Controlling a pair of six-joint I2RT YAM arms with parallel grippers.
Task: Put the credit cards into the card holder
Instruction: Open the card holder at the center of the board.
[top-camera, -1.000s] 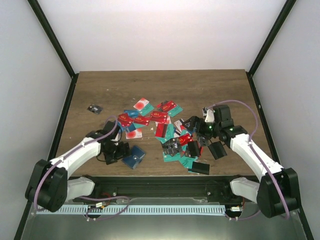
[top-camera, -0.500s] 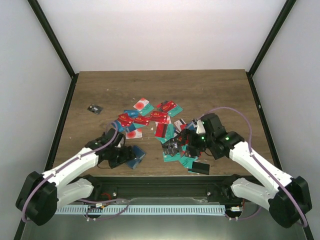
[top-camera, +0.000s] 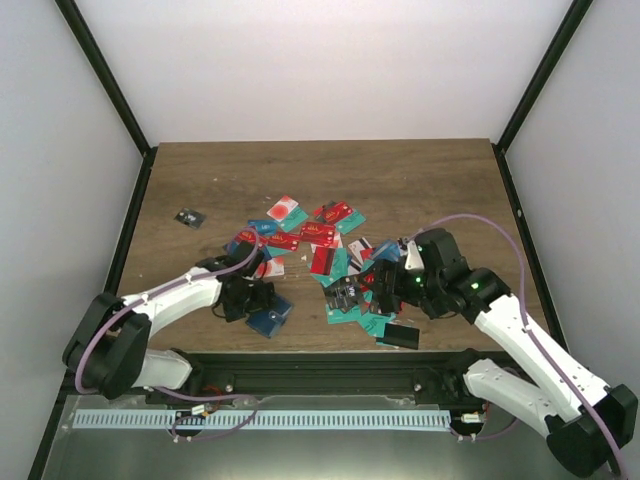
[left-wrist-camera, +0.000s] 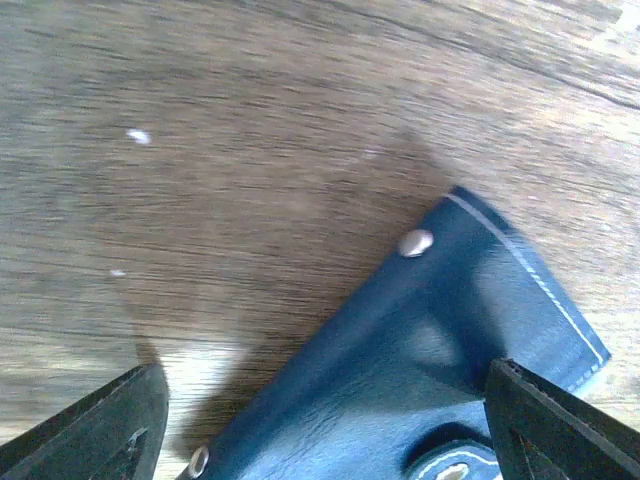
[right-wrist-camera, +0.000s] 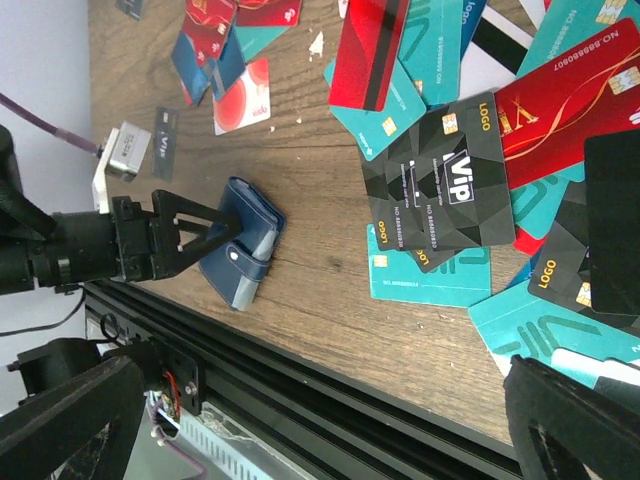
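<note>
The credit cards (top-camera: 330, 255) lie scattered mid-table in red, teal, black and white. The right wrist view shows a black VIP card (right-wrist-camera: 445, 180), a teal card (right-wrist-camera: 430, 275) and a red striped card (right-wrist-camera: 365, 50). The navy card holder (top-camera: 268, 316) lies folded near the front edge. My left gripper (top-camera: 250, 298) is low at its left side, open, with the card holder (left-wrist-camera: 430, 330) partly between the fingers; the right finger (left-wrist-camera: 560, 420) is at its strap and the left finger (left-wrist-camera: 90, 430) is over bare wood. My right gripper (top-camera: 385, 290) hangs open above the pile's near side, holding nothing.
A black card (top-camera: 188, 217) lies alone at the far left. The black front rail (right-wrist-camera: 300, 400) runs just below the card holder (right-wrist-camera: 240, 240) and the nearest cards. A black card (top-camera: 402, 336) lies at the table's front edge.
My right arm has drawn back toward the front edge over the cards. My left gripper has shifted right, up to the card holder, which has stayed in place.
</note>
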